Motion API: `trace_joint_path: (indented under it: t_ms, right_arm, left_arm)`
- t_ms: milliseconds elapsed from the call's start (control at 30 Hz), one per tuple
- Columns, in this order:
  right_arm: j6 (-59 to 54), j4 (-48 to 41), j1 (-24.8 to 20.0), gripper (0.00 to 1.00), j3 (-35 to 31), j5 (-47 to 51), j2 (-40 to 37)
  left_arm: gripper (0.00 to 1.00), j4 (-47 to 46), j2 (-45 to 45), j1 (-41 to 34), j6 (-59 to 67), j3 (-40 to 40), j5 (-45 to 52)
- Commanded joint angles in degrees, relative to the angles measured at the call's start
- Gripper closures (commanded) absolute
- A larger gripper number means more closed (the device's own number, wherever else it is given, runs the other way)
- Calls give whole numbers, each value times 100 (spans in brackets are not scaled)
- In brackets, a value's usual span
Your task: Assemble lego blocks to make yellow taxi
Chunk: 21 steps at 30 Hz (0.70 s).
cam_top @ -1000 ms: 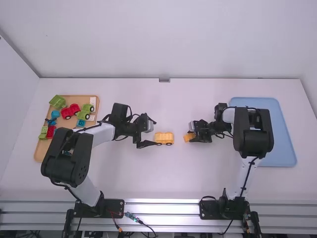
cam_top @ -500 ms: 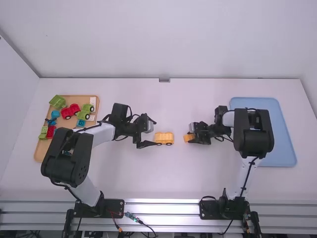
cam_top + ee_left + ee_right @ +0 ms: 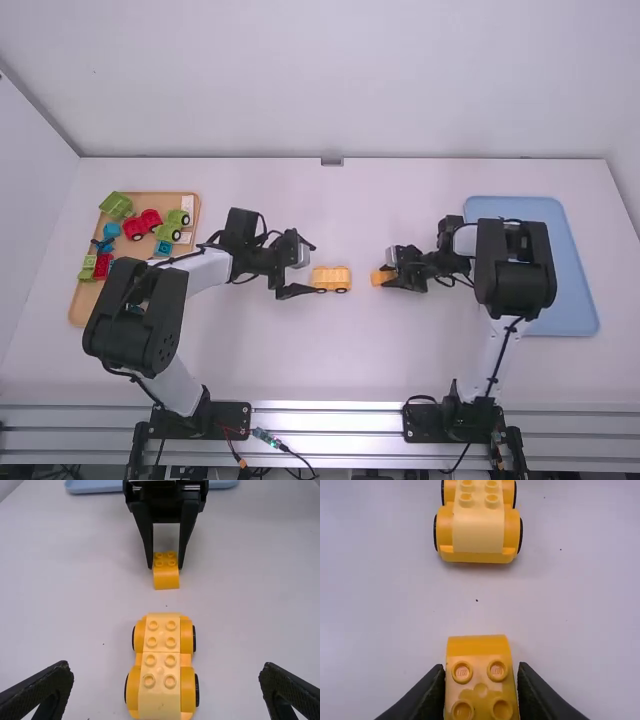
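Yellow car (image 3: 331,272) sits upright on the white table (image 3: 330,360), between the two arms' grippers. Its wheels have black on the outside, and they stick out on both sides. A pale yellow strip runs down the middle of the top, with eight round knobs in pairs. Past the knobs, the strip is smooth and slopes down at the ends. The left gripper (image 3: 318,268) is wide open and has nothing in its grip. In the left wrist view, the car is in the gap between its two black fingers, with white table showing on each side, so they do not pinch it. The right gripper (image 3: 386,277) is only a little open, with one finger on each side of a small orange-yellow block (image 3: 477,646), holding it. That block has four knobs on top and a smooth, curved end that points to the car. It is near the car but apart from it, with bare table in between. I cannot tell if the bottom of the block touches the table.
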Motion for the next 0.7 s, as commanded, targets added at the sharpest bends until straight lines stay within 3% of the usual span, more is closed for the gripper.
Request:
trace_joint_path:
  t_ms: [0,233,667]
  right_arm:
    - [-44,4,11,61,-55,-197,117]
    - [275,463,11,57,-273,-306,147]
    - [299,417,-22,70,-264,-354,147]
  left_arm:
    - [1,-2,-12,-52,42,-37,101]
    - [1,-7,-12,-52,39,-37,103]
    - [1,-28,-12,-52,42,-37,96]
